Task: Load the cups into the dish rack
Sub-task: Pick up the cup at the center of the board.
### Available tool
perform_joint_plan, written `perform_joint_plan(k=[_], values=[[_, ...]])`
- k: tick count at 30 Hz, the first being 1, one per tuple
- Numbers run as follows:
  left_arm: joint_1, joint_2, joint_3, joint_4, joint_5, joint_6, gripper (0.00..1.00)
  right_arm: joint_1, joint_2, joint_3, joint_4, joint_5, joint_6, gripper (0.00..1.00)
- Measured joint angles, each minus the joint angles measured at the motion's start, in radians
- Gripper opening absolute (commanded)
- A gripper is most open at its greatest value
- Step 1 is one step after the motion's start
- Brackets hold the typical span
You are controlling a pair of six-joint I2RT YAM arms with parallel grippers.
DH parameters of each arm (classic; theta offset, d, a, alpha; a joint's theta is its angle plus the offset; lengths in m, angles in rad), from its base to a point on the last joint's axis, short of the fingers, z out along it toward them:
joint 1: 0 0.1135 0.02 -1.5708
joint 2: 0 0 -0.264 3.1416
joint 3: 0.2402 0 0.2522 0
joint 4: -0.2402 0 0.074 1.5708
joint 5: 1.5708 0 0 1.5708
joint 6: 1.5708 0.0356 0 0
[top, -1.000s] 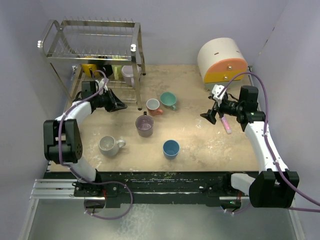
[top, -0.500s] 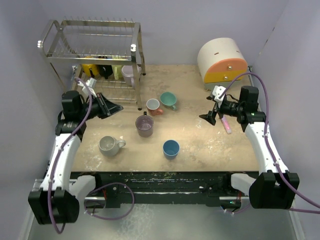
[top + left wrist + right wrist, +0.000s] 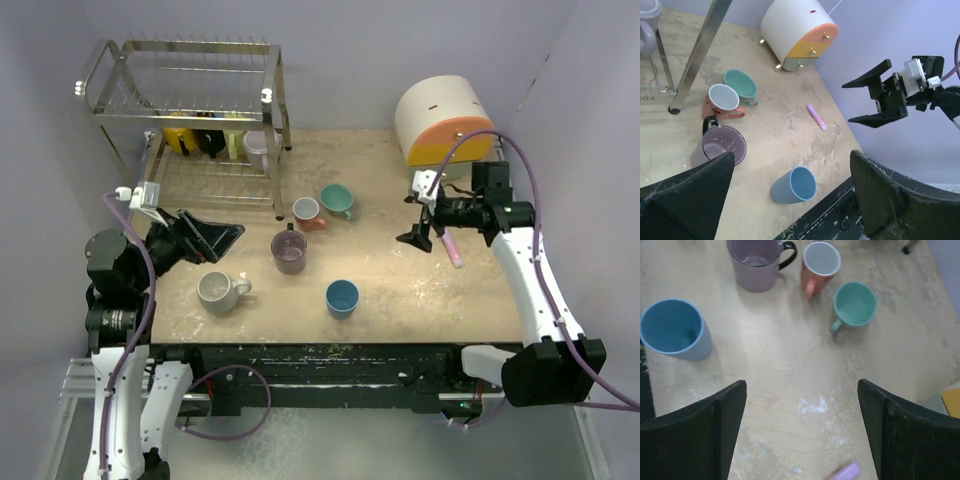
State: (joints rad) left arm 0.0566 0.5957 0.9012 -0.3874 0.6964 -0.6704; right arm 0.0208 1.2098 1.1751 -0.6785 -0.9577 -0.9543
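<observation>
The silver dish rack [image 3: 180, 105] stands at the back left. Its lower tier holds yellow [image 3: 178, 137], black [image 3: 210, 140], pale green [image 3: 236, 144] and lavender [image 3: 260, 148] cups. On the table stand salmon [image 3: 307, 212], teal [image 3: 336, 200], purple [image 3: 289, 252], blue [image 3: 342, 297] and white [image 3: 217, 291] cups. My left gripper [image 3: 228, 243] hangs open and empty above the table, between the rack and the white cup. In its wrist view the blue cup [image 3: 792, 185] lies between the fingers, far below. My right gripper [image 3: 408, 218] is open and empty over bare table; its view shows the teal cup [image 3: 854, 305] and blue cup [image 3: 674, 330].
A cream-and-orange drawer box [image 3: 445, 122] sits at the back right. A small pink stick [image 3: 453, 247] lies beneath the right arm. The rack's front leg [image 3: 695, 55] stands close to the salmon cup [image 3: 722, 100]. Walls close in the table on three sides.
My left arm has pulled back from the rack's lower tier toward the near left, and its jaws have opened. The right gripper has barely shifted.
</observation>
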Motion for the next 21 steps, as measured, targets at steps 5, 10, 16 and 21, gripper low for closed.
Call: perform_joint_plan(k=[5, 10, 16, 21], values=[[0.000, -0.047, -0.070, 0.032, 0.010, -0.097, 0.99, 0.145, 0.001, 0.008, -0.052, 0.072, 0.000, 0.92], [0.000, -0.054, -0.083, 0.021, 0.017, -0.123, 1.00, 0.213, 0.002, 0.022, -0.080, 0.118, 0.001, 0.92], [0.000, -0.069, -0.128, 0.024, 0.031, -0.161, 1.00, 0.250, 0.003, 0.041, -0.092, 0.179, 0.001, 0.92], [0.000, -0.082, -0.164, 0.027, 0.029, -0.211, 1.00, 0.282, 0.003, 0.042, -0.104, 0.230, 0.000, 0.92]])
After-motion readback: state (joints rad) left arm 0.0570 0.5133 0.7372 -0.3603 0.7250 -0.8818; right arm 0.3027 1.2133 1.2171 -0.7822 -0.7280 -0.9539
